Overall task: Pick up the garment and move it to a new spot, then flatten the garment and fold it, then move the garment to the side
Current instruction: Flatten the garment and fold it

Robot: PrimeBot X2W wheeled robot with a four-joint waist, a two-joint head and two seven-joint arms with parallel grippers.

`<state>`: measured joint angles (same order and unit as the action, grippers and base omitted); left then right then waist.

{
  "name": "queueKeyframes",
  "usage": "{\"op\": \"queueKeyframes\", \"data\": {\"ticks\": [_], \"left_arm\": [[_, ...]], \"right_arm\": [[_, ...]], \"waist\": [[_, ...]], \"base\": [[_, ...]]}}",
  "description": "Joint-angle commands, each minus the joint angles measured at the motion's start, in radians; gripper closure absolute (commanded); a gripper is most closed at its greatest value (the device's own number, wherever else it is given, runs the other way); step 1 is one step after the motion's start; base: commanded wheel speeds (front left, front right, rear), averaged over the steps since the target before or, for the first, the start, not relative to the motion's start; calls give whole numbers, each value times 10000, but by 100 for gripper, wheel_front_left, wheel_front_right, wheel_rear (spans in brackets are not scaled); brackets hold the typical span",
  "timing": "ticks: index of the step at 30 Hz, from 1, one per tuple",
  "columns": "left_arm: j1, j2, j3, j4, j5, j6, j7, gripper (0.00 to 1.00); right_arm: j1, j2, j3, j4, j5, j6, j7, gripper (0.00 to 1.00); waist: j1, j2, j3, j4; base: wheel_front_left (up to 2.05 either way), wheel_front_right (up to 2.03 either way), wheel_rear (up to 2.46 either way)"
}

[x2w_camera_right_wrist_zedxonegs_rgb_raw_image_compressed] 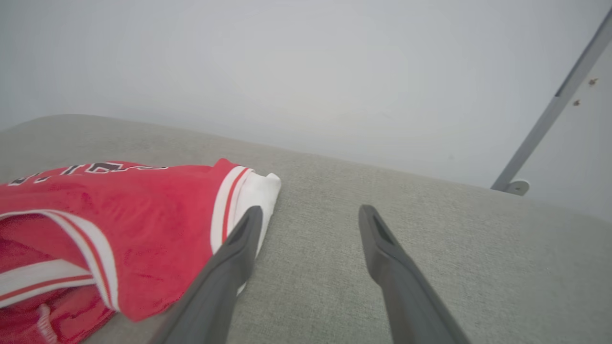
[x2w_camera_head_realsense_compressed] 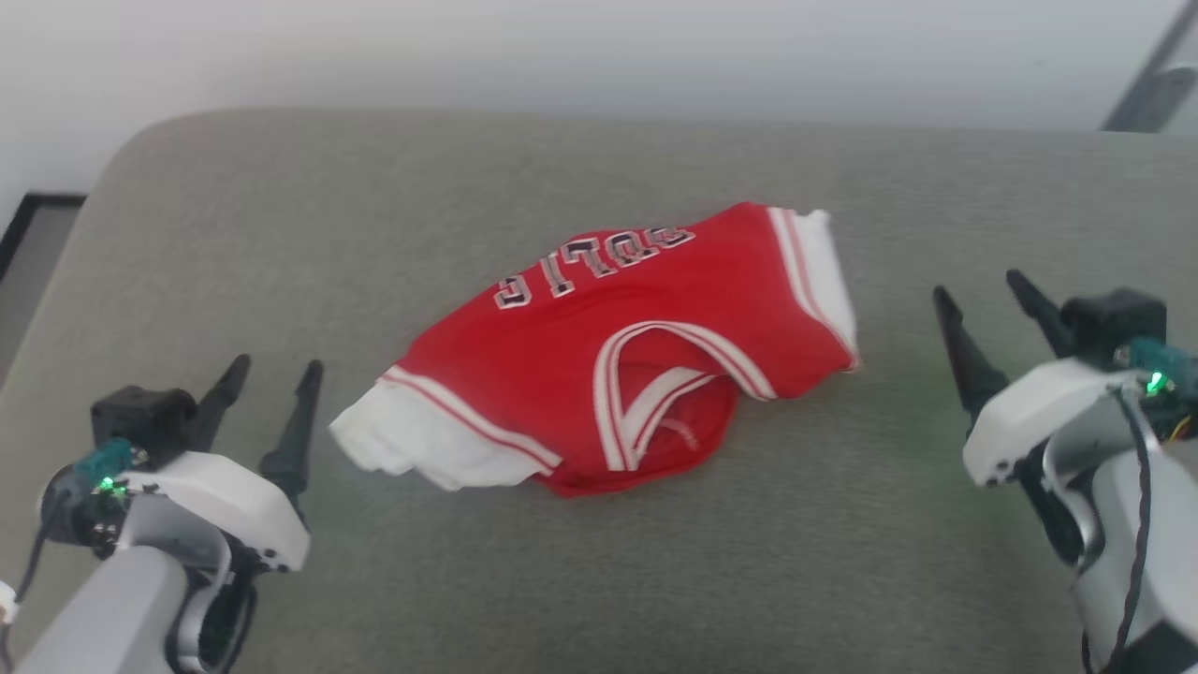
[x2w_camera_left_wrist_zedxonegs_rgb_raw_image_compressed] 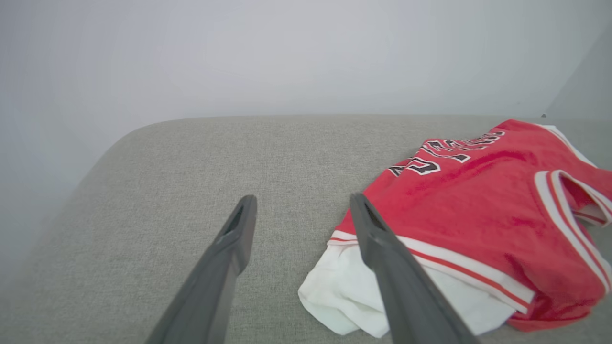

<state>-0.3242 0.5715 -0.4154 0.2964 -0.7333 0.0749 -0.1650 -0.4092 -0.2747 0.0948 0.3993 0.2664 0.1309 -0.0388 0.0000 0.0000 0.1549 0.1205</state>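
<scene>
Left gripper (x2w_camera_head_realsense_compressed: 278,365) and right gripper (x2w_camera_head_realsense_compressed: 976,285), jaws apart and empty, flanked the crumpled red jersey (x2w_camera_head_realsense_compressed: 655,318) — a single-layer pinch risked dragging it bunched.

Red jersey (x2w_camera_head_realsense_compressed: 599,346) bunched up, laid on middle of grey cushion (x2w_camera_head_realsense_compressed: 281,206). White inside turned out at both ends. Black letters near far edge.

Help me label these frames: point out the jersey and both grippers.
jersey (x2w_camera_head_realsense_compressed: 562,348), head view, red cloth below the lettering.
left gripper (x2w_camera_head_realsense_compressed: 278,363), head view, midway between its fingertips.
right gripper (x2w_camera_head_realsense_compressed: 976,284), head view, midway between its fingertips.
</scene>
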Motion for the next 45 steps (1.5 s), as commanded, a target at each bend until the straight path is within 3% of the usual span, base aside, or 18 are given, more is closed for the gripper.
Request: {"op": "queueKeyframes", "data": {"ticks": [1,10,19,20,21,31,39,45], "left_arm": [[153,-66,7,-56,82,60,-135,0],[267,-967,106,-436,266,-69,-903,0],[346,-1869,703,-424,637,-394,-1001,0],[402,-1921,781,-443,736,-460,-1002,0],[451,-1967,862,-453,829,-491,-1004,0],[883,-2360,1900,-557,1606,-970,-1008,0],[1256,-2324,2435,-572,1949,-1120,-1009,0],[1525,-2215,2656,-570,2145,-1141,-1009,0]], "right_arm": [[-174,-23,45,88,112,-3,81,0],[-1417,-743,907,1142,657,-3,1569,0],[-1992,-913,1492,2621,1169,-1,3284,0],[-2019,-922,1580,2735,1182,-1,3382,57],[-2073,-946,1634,2801,1170,-1,3409,100],[-2191,-1085,1540,2870,1438,-11,3444,100],[-1542,-1275,1308,1684,1747,-9,4134,100],[-356,-1477,789,164,1936,-8,5245,100]], "waist": [[0,0,287,383],[0,0,1048,1542],[0,0,1432,2164],[0,0,1442,2186],[0,0,1453,2204],[0,0,1160,1773],[0,0,766,1102],[0,0,520,630]], "base": [[0,0,0],[0,0,0],[0,0,0],[0,0,0],[0,0,0],[0,0,0],[0,0,0],[0,0,0]]}}
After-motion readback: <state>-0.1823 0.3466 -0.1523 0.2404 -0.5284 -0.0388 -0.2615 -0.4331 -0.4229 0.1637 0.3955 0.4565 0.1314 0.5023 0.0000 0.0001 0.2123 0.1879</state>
